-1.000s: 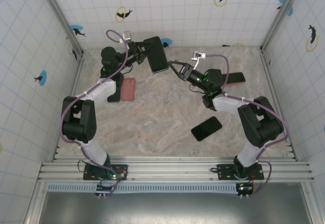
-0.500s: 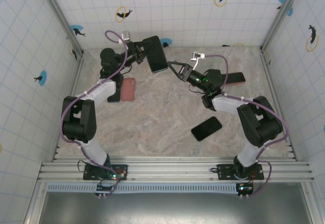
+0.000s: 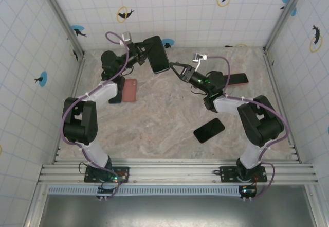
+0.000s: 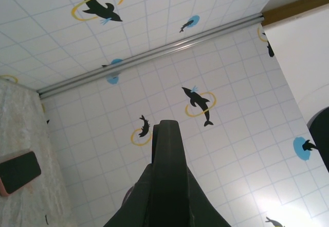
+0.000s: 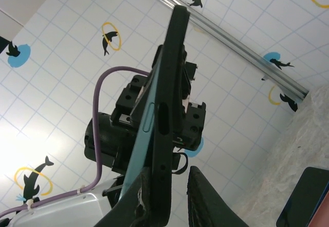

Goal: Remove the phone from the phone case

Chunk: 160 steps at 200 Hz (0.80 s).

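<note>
The phone in its black phone case (image 3: 159, 54) is held up in the air at the back of the table, with my left gripper (image 3: 147, 55) shut on its upper end. From the left wrist, its dark edge (image 4: 167, 150) rises straight out of the closed fingers of the left gripper (image 4: 167, 166). My right gripper (image 3: 173, 67) reaches in from the right at the phone's lower end. Seen from the right wrist, the case's edge (image 5: 172, 72), with a pale teal layer beside it, stands between the right gripper (image 5: 169, 169) fingers. It rests against the left finger (image 5: 146, 186), with a gap to the right finger (image 5: 198, 191).
A black phone (image 3: 209, 129) lies on the marble floor at front right. A pink-cased phone (image 3: 130, 90) and a dark one (image 3: 116, 95) lie at the left, and a red-edged phone (image 3: 237, 79) behind the right arm. Tiled walls close in the back and sides.
The right gripper has stayed at the phone's lower end and its fingers have narrowed a little. The left arm and the phone have stayed still.
</note>
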Each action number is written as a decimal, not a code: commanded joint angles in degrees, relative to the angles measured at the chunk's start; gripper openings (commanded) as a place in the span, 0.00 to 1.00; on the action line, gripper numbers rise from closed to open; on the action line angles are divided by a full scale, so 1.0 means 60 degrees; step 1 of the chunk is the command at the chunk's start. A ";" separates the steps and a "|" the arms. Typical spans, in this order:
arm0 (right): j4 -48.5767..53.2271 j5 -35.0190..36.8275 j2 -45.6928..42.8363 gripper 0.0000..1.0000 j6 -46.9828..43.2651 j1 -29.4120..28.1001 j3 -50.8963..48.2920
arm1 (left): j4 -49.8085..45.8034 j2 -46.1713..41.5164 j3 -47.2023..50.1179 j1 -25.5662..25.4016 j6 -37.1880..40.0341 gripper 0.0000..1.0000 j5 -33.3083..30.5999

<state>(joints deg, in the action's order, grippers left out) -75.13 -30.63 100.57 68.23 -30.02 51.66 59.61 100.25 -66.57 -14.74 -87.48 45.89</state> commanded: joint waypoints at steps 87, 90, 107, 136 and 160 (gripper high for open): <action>0.0364 -0.0007 0.0391 0.24 0.0091 -0.0367 0.0814 | 0.0008 -0.0176 -0.0215 -0.0296 0.0238 0.00 -0.0560; 0.0401 0.0050 0.0402 0.24 0.0133 -0.0392 0.0846 | -0.0081 -0.0183 -0.0196 -0.0310 0.0263 0.00 -0.0613; 0.0350 0.0443 0.0406 0.24 0.0461 -0.0536 0.0892 | -0.0274 -0.0214 -0.0084 -0.0366 0.0352 0.00 -0.0903; 0.0612 0.1102 0.0406 0.25 0.0846 -0.0836 0.1078 | -0.0522 -0.0184 0.0056 -0.0456 0.0421 0.00 -0.1270; 0.0551 0.1597 0.0407 0.25 0.1218 -0.0935 0.1067 | -0.0568 -0.0156 0.0229 -0.0487 0.0460 0.00 -0.1410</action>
<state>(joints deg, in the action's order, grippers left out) -70.19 -25.04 102.61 72.86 -34.22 55.11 55.79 100.25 -66.11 -16.80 -86.78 39.81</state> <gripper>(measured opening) 0.253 0.122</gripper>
